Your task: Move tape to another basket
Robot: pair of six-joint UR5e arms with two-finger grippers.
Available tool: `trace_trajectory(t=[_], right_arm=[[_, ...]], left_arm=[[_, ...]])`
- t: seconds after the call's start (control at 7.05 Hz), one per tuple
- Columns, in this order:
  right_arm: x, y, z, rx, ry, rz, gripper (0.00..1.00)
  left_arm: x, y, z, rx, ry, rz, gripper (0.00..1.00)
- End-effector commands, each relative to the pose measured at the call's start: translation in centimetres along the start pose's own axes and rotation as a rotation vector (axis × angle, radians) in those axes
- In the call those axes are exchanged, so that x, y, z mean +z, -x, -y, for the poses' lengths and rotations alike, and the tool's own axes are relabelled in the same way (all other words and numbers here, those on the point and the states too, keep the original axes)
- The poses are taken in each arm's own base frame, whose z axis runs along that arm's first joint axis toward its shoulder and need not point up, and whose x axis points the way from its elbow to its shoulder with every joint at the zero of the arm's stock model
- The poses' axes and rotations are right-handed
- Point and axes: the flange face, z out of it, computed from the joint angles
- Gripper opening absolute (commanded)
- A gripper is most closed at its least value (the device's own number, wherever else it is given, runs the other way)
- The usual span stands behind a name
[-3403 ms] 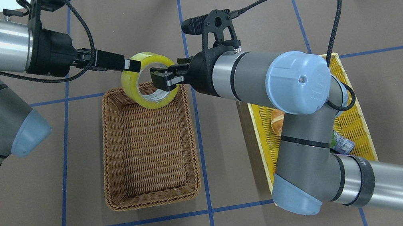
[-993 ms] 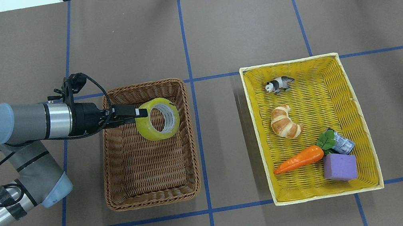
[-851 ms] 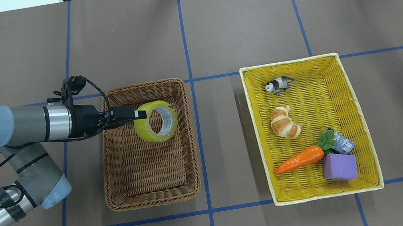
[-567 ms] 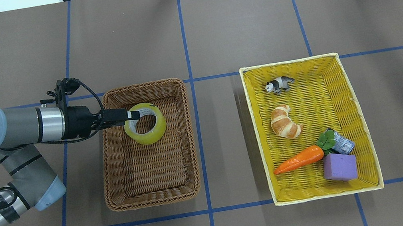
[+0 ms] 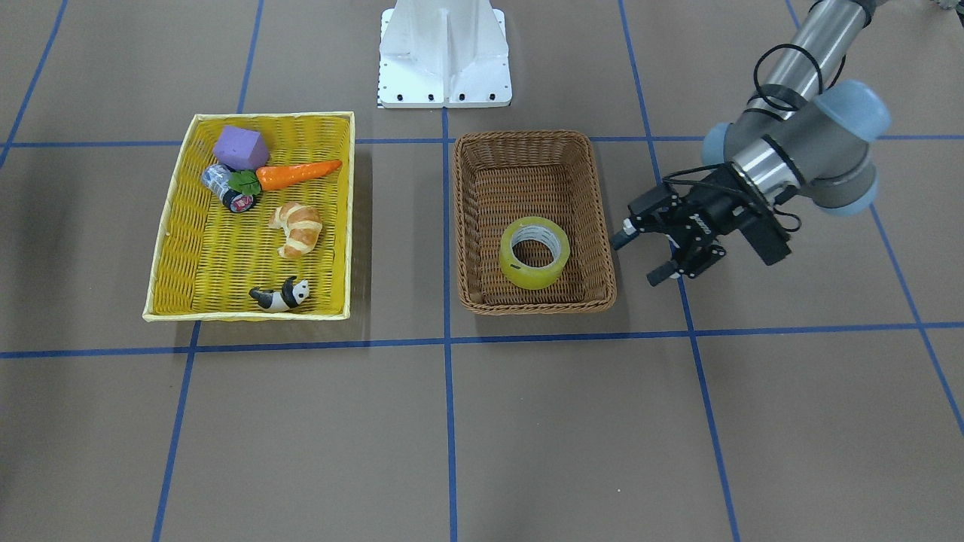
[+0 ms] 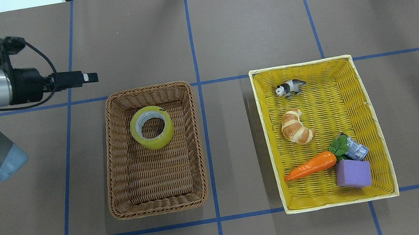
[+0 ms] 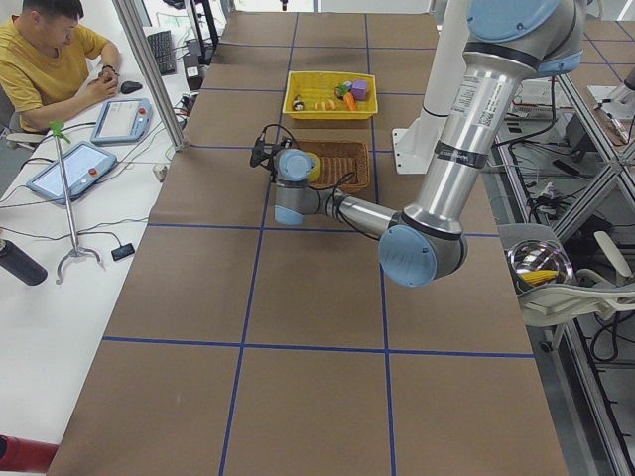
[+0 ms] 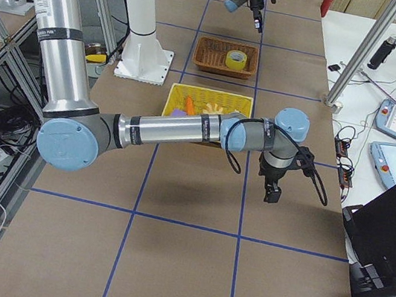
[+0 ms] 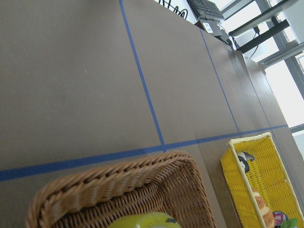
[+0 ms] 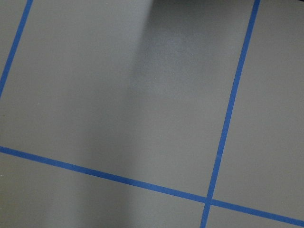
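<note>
The yellow-green tape roll (image 6: 151, 126) lies flat in the far half of the brown wicker basket (image 6: 151, 177), as the front view also shows for the tape (image 5: 535, 252) and the basket (image 5: 527, 173). My left gripper (image 6: 91, 77) is open and empty, clear of the basket beyond its far left corner. In the front view the left gripper (image 5: 640, 260) has its fingers spread, beside the basket's wall. My right gripper (image 8: 272, 196) shows only in the right side view, over bare table; I cannot tell whether it is open.
The yellow basket (image 6: 374, 121) on the right holds a panda figure (image 6: 291, 87), a croissant (image 6: 297, 127), a carrot (image 6: 311, 165), a purple block (image 6: 353, 173) and a small can (image 6: 357, 151). The white robot base (image 5: 444, 53) stands on the near side of the baskets.
My left gripper has let go of the tape and pulled back out of the basket, away and to the left. The tape now lies flat. The right arm has left the overhead view.
</note>
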Motion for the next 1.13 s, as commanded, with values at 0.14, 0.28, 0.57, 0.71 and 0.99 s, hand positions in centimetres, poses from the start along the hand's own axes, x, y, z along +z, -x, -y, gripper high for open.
trace_trajectory(t=[0.14,0.28,0.57,0.71,0.99], right_arm=[[0.3,-1.6,-1.4,0.025,0.007,-0.004,1.0],[0.6,-2.2,-2.2,0.027,0.014,-0.006,1.0],[0.9,-3.2,-3.2,0.043,0.022,-0.007,1.0],[1.0,-3.7,-3.8,0.052,0.025,-0.007,1.0],[1.9,-4.7,-5.4,0.031,0.045,-0.01,1.0]], left_arm=[[-9.4,6.8,9.0,0.222,0.025,0.313,0.99],[-13.9,9.6,10.9,0.286,0.083,0.419,0.99],[-23.4,15.3,12.4,0.327,0.248,0.634,0.99],[-27.5,17.6,12.6,0.325,0.361,0.697,0.99],[-33.5,21.4,11.1,0.226,0.526,0.733,0.99]])
